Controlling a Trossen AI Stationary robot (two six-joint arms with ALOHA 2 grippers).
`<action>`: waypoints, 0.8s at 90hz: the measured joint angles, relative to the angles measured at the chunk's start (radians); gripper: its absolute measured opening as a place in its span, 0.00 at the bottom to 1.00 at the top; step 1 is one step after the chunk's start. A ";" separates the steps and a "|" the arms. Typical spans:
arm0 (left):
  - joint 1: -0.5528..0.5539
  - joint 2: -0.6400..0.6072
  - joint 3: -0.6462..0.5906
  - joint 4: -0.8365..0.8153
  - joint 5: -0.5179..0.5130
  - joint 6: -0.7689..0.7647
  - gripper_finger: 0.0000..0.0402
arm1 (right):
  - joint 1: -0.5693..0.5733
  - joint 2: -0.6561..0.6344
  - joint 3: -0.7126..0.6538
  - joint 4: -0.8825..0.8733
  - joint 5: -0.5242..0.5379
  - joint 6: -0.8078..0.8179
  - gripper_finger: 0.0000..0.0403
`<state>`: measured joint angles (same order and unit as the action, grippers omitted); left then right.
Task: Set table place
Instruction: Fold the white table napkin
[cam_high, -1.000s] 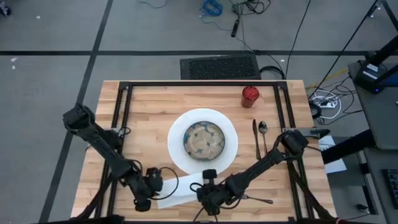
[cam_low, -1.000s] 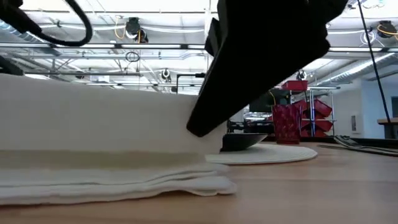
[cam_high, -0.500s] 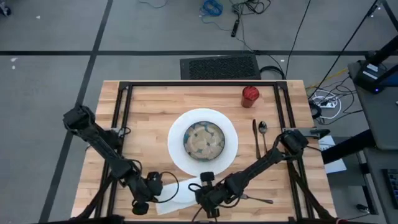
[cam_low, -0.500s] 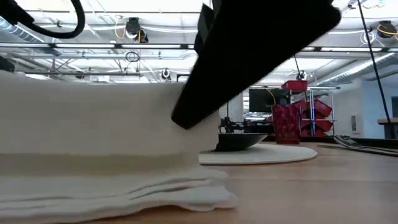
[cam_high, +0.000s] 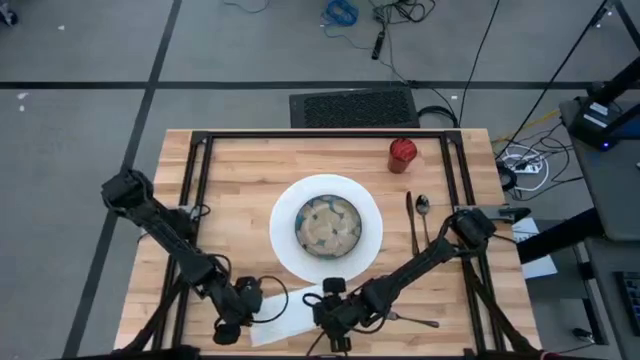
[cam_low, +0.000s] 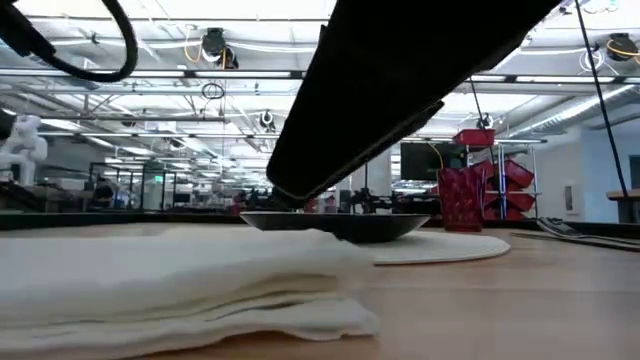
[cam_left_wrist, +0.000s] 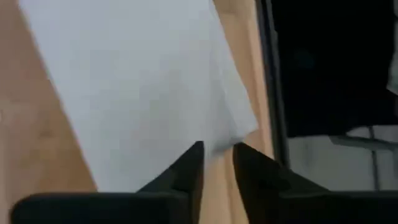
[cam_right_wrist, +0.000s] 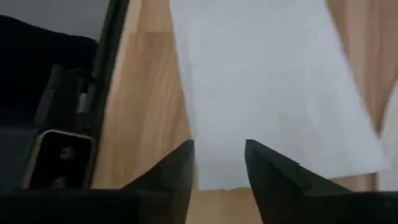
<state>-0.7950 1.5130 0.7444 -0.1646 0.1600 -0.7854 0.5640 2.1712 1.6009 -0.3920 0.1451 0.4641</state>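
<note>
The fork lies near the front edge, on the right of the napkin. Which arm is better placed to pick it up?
Probably the right. The right gripper hovers over the napkin's right end, with the fork just beside its arm. The left gripper is at the napkin's far end, so it would have to cross over.

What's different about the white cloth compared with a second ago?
The napkin, held up tall a second ago in the low view, has dropped flat onto the table. Left gripper and right gripper hover at its two ends. Plate, bowl and cup stayed put.

Grey floor (cam_high: 90, 60), black mat (cam_high: 355, 107), loose cables (cam_high: 395, 20).
</note>
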 joint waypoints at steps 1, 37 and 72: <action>0.001 0.000 0.000 0.000 0.012 -0.004 0.23 | 0.000 0.000 0.000 0.000 -0.003 0.000 0.38; 0.012 -0.020 0.002 0.003 -0.124 0.001 0.28 | -0.036 -0.001 0.040 -0.058 0.145 -0.018 0.49; -0.032 0.082 0.003 0.111 -0.298 0.094 0.28 | -0.009 0.054 0.032 -0.052 0.168 -0.018 0.49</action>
<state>-0.8275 1.5950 0.7471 -0.0533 -0.1377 -0.6917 0.5549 2.2250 1.6329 -0.4437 0.3129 0.4458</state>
